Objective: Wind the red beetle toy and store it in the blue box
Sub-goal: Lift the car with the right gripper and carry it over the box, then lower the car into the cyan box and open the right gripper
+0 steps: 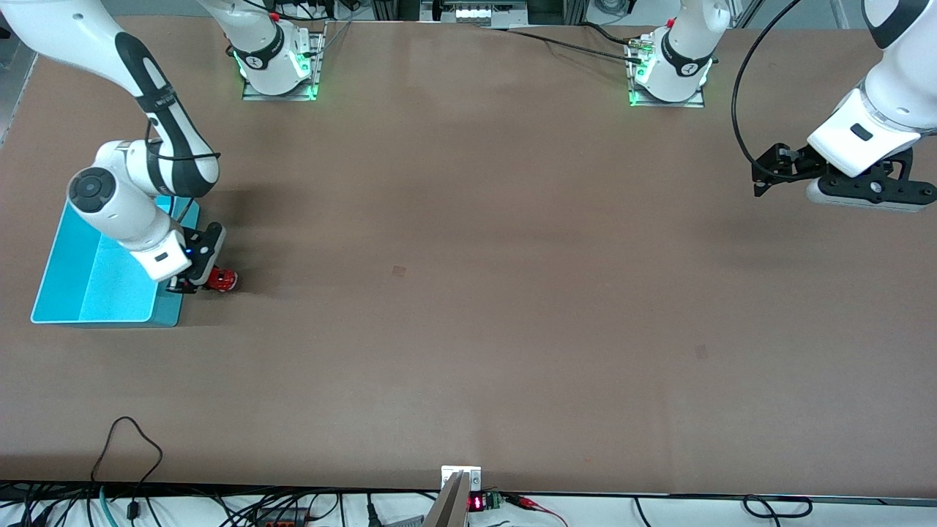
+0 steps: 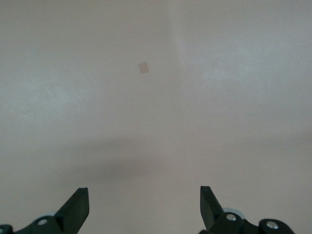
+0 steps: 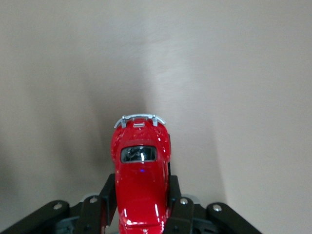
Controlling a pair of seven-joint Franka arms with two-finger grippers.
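Brown counter (image 1: 468, 293), wide and mostly bare, spanning the whole front view. On it, at the right arm's end, blue box (image 1: 95, 282): cyan bin with sloped walls, pale rim, lighter inner floor, partly covered by the right arm's wrist above it. Just beside the box's wall on the side toward the left arm's end, right tool (image 1: 196, 282) raised a little above the counter, fingers (image 3: 173, 192) pressed against both flanks of the red beetle toy (image 1: 222, 279) and clamped on its body. Toy outside the box, close by its wall; in the right wrist view glossy red shell (image 3: 141, 178), dark window and silvery bumper pointing away from the tool, with the counter underneath. Wheels off the surface. Left tool (image 1: 768, 172) up over bare counter at the left arm's end, well apart from toy and box, waiting; fingers (image 2: 78, 207) spread wide, nothing between them.
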